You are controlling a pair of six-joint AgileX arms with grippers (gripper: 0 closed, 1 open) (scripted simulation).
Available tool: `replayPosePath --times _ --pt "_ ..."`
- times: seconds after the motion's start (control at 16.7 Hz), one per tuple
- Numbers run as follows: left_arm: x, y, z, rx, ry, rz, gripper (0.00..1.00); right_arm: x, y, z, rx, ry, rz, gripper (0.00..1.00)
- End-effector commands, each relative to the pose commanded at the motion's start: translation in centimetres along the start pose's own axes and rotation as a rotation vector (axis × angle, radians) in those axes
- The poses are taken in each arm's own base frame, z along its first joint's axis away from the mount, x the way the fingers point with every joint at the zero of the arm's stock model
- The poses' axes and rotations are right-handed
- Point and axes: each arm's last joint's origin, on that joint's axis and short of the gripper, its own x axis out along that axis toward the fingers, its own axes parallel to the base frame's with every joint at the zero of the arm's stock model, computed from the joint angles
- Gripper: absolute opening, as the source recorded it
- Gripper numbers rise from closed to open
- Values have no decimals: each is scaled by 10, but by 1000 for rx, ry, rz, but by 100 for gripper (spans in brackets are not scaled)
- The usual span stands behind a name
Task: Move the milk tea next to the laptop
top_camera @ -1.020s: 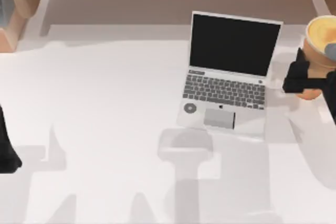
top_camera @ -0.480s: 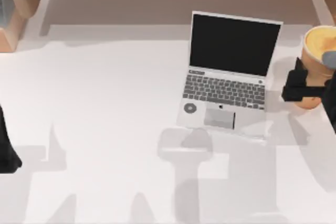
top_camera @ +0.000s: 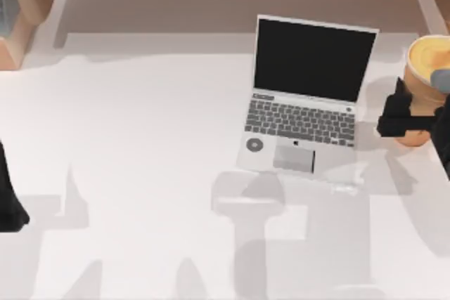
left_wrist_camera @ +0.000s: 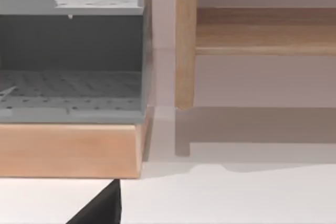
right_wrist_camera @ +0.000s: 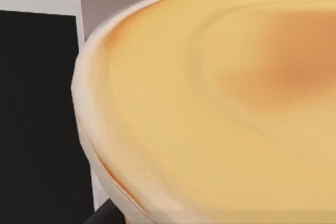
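Orange-tan milk tea point(top_camera: 427, 68) clamped in right gripper point(top_camera: 415, 114), just right of laptop point(top_camera: 307, 96).

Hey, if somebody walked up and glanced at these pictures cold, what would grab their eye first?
Probably the open laptop with its black screen, right of the table's middle. Next the milk tea, an orange cup at the table's right edge beside the laptop, with the right gripper against its side. The left gripper sits parked at the table's left edge.
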Motion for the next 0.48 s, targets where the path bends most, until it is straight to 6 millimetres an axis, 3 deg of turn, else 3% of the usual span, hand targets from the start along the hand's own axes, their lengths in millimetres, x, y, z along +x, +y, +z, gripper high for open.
replayPosePath --times 0.12,0.48 --pt "0 0 0 0 0 0 100 0 0 0 0 0 0 98" --pt "0 0 0 0 0 0 100 0 0 0 0 0 0 100"
